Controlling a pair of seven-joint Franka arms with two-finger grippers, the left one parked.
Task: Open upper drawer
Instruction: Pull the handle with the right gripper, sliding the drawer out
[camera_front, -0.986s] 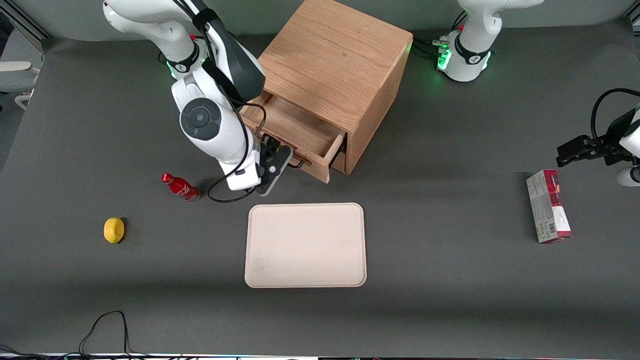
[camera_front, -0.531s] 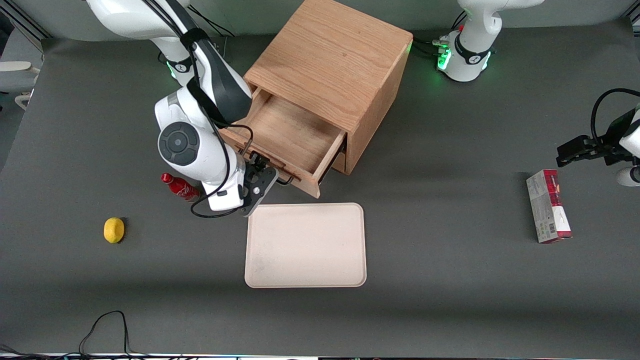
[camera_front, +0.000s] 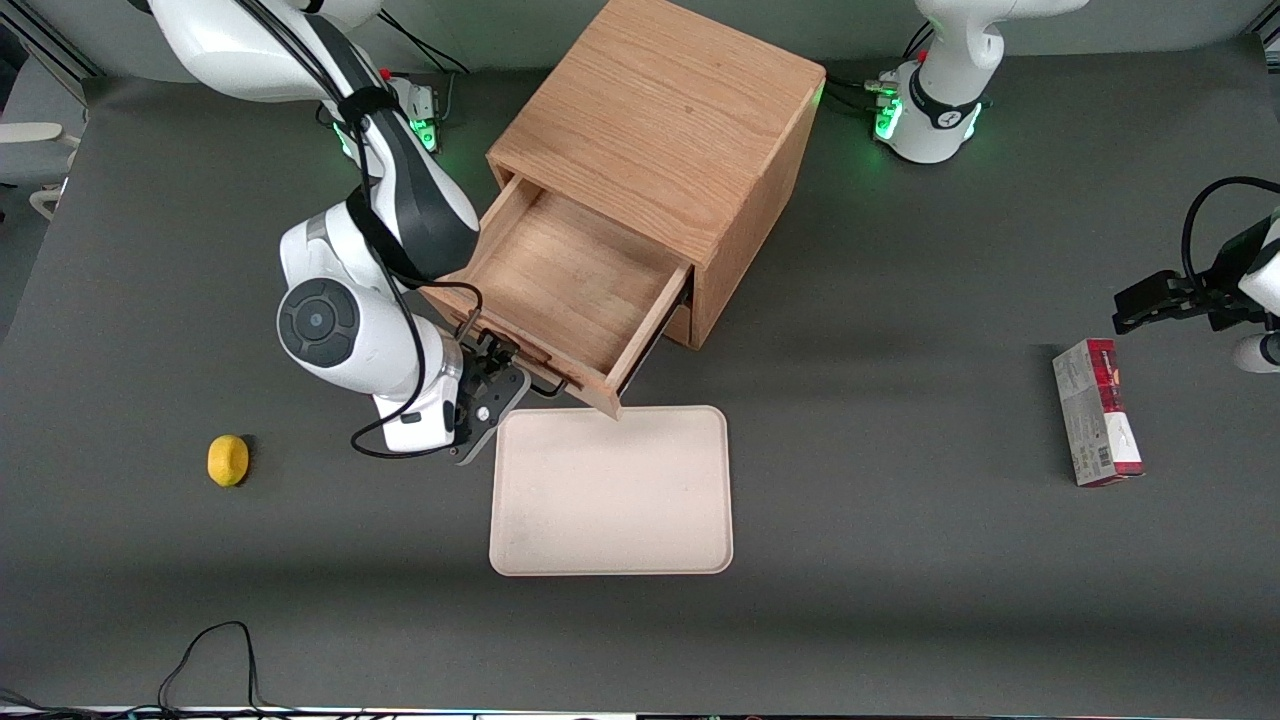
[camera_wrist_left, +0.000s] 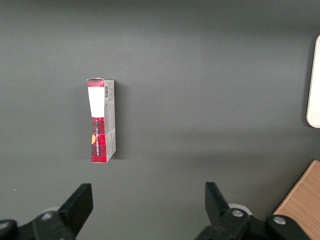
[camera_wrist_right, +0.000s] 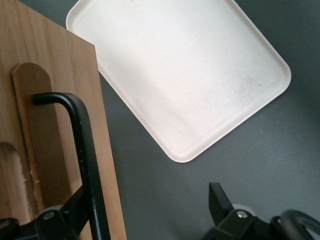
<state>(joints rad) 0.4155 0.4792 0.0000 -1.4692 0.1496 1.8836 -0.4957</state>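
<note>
One upper drawer (camera_front: 560, 275) stands pulled well out. Your gripper (camera_front: 500, 372) sits at its handle (camera_wrist_right: 85, 165), fingers spread apart. Its arm hides part of the drawer front.

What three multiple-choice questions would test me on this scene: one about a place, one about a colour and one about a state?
1. Where is the gripper?
A. At the upper drawer's black handle
B. Over a lemon
C. On the cabinet's top

2. What colour is the tray?
A. Blue
B. Black
C. Cream

3. What state is the upper drawer in?
A. Shut
B. Pulled out
C. Lying on the table

Answers:
1. A, as the handle bar runs between its open fingers.
2. C, as it looks pale cream against the dark table.
3. B, as its wooden inside shows in front of the cabinet.
</note>
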